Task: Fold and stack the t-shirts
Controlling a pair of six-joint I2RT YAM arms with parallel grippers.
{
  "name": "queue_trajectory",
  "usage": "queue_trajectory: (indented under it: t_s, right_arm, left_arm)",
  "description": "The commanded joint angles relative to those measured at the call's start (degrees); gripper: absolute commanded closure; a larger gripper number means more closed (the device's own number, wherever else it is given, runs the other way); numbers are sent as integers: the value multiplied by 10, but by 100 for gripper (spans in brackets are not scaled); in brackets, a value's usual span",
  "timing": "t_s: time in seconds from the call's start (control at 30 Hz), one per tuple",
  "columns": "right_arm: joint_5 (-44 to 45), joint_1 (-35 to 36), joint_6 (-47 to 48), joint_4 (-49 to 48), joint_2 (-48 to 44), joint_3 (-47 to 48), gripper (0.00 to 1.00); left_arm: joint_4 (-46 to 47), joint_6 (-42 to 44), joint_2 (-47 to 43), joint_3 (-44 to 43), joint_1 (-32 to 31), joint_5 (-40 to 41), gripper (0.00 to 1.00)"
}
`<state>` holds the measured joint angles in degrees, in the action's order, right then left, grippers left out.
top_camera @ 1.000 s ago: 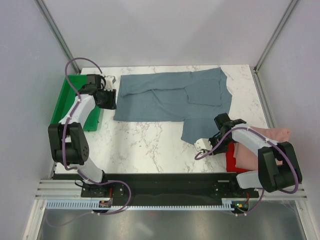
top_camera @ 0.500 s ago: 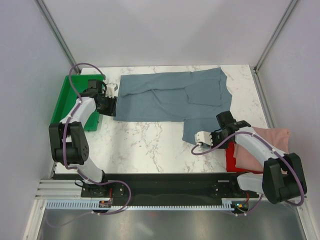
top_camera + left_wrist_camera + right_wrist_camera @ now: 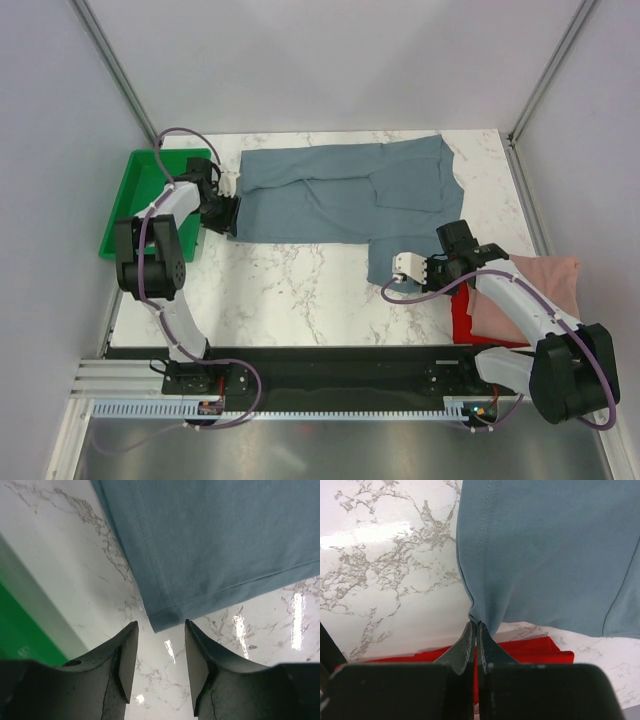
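Right gripper [image 3: 475, 626]: both fingers are pressed together, pinching a small pucker at the corner of the blue-grey t-shirt [image 3: 350, 195]. This is the near right corner of the flap that hangs toward the near edge on the garment's right side. In the right wrist view the stitched hem runs away from the fingertips toward the top, and white marble shows to its left. Left gripper [image 3: 160, 626]: the jaws stand partly apart with nothing clamped between them. They are set astride the near left corner of the same shirt, whose hemmed corner lies right at the mouth of the gap. Whether either finger touches the cloth cannot be told. The blue-grey t-shirt is spread flat over the far half of the marble table [image 3: 290, 290], reaching from just beside the left gripper to the far right corner. The red t-shirt [image 3: 461, 322] lies at the near right of the table, just near of the pinched corner. The pink t-shirt [image 3: 530, 285] rests on top of it, covering most of it and extending to the right edge. The green tray [image 3: 125, 215] sits at the far left edge of the table, beside the left arm.
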<state>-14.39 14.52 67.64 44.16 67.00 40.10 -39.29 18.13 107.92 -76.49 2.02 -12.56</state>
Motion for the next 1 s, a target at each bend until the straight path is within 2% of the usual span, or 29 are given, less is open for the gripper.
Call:
queue_trajectory:
  t_s: [0.0,0.13,0.2,0.43,0.6,0.7,0.8,0.83,0.97]
  right_arm:
    - [8,2,-14,-3,-6,19,100]
    - [9,2,-15,-3,-4,19,100]
    - [9,2,-15,-3,-5,17,100]
    - [4,2,-21,-18,1,9,100]
    - [2,2,-26,-24,9,14,100]
    - [2,1,-29,-27,10,18,100]
    - [3,2,-37,-28,9,21,100]
    - [6,2,-42,-31,8,22,100]
    - [13,-12,-94,-46,-3,49,100]
  left_arm:
    - [-4,14,18,-38,0,-18,51]
    - [-15,3,33,-53,0,-34,60]
    - [-18,4,33,-53,1,-34,62]
    - [-32,3,37,-47,0,-33,58]
    - [-33,3,47,-54,0,-32,60]
    - [-36,2,50,-58,1,-34,71]
    - [-39,1,46,-56,0,-41,88]
    - [-40,0,44,-53,0,-44,96]
    - [-39,-1,21,-47,0,-48,98]
